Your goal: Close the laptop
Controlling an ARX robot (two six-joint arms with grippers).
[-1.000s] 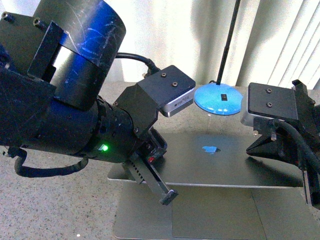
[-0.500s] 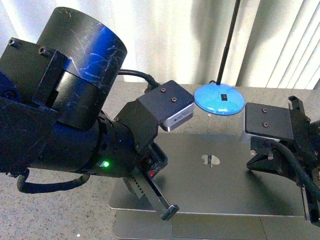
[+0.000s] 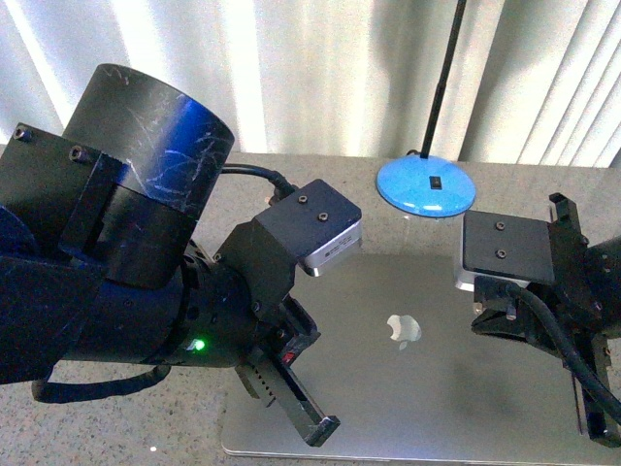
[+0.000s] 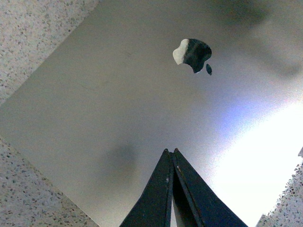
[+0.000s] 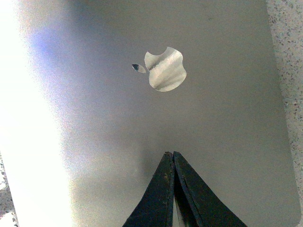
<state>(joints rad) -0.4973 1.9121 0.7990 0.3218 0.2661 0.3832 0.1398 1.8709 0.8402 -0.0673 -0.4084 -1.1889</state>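
The silver-grey laptop (image 3: 437,379) lies on the speckled table with its lid down flat. The pale apple logo (image 3: 403,328) faces up, and the keys, trackpad and screen are hidden. My left gripper (image 3: 320,427) is shut and empty, its tip at the lid near the laptop's front left edge. In the left wrist view the shut tips (image 4: 170,151) rest close to the lid (image 4: 118,109). My right gripper (image 3: 597,432) is shut and empty over the lid's right side. In the right wrist view its tips (image 5: 170,153) point at the lid (image 5: 213,118) below the logo (image 5: 163,68).
A blue round lamp base (image 3: 425,187) with a black pole stands just behind the laptop. The grey speckled tabletop (image 3: 116,417) surrounds the laptop. White blinds (image 3: 320,68) hang at the back.
The lid has gone down from partly open to flat, covering the trackpad and palm rest. Both shut grippers have moved down and forward with it.
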